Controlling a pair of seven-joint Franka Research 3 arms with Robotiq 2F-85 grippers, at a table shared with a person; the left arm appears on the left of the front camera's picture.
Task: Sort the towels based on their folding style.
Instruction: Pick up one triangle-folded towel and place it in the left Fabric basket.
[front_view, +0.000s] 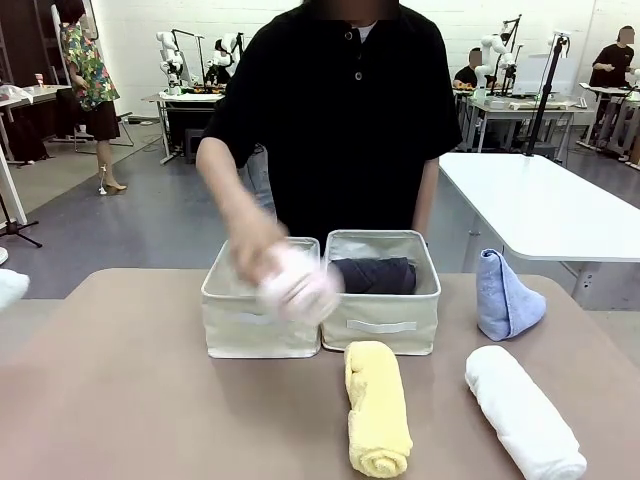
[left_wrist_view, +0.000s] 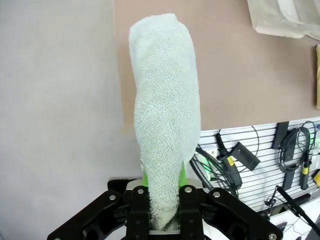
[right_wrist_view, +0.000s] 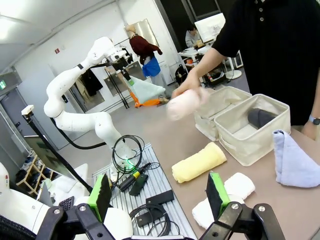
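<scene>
Front view: a person's hand (front_view: 250, 245) holds a pale pink towel (front_view: 300, 285), a soft blurred roll, over the inner rims of two beige fabric baskets. The left basket (front_view: 250, 335) and the right basket (front_view: 420, 320) are boxy, soft-walled and touching side by side. A dark grey towel (front_view: 375, 275) lies rolled inside the right basket. Just in front of that basket lies a yellow towel (front_view: 378, 410), a thick terry roll with its spiral end facing me. On my right-hand side of the smooth brown table (front_view: 150, 400) lies a white towel (front_view: 522, 410), a long roll. Beyond it stands a light blue towel (front_view: 505, 295), folded to an upright cone.

Left wrist view: my left gripper (left_wrist_view: 163, 177) is clamped tight on a pale teal towel (left_wrist_view: 165, 100). The green pads press into the narrow end of the towel. The nubbly terry cone widens straight out ahead of my jaws.

Right wrist view: my right gripper (right_wrist_view: 159, 192) stands wide apart and touches nothing. Its green pads (right_wrist_view: 102, 195) are bare. The white towel lies just past my right-hand finger, with the yellow roll ahead of the gap. The baskets, the grey roll and the blue cone lie farther out. The pink roll hangs in the person's hand to the left of the farther basket in this view.
</scene>
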